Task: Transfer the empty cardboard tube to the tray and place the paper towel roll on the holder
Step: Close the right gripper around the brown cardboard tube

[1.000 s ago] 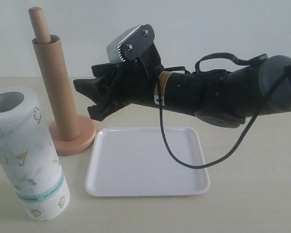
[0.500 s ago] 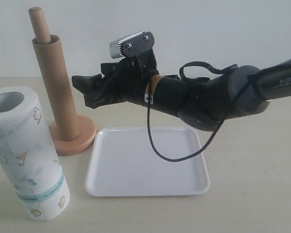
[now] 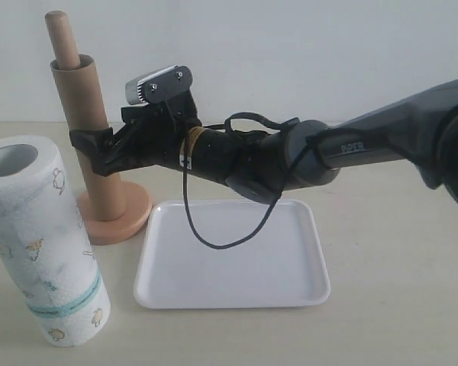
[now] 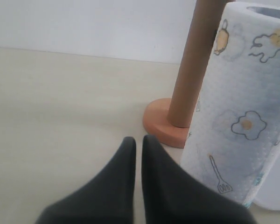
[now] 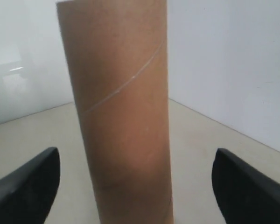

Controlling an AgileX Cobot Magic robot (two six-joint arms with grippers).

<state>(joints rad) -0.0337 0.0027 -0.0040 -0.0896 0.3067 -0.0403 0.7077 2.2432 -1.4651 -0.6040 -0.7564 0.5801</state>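
Tube (image 3: 76, 91) on holder (image 3: 116, 219), flanked by spread right end effector (image 3: 90, 150); left end effector (image 4: 137, 141) pressed together beside roll (image 4: 233, 116).

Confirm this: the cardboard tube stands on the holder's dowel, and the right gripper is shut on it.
Wrong on one point: the right wrist view shows the right gripper open, fingers apart either side of the cardboard tube. The rest holds.
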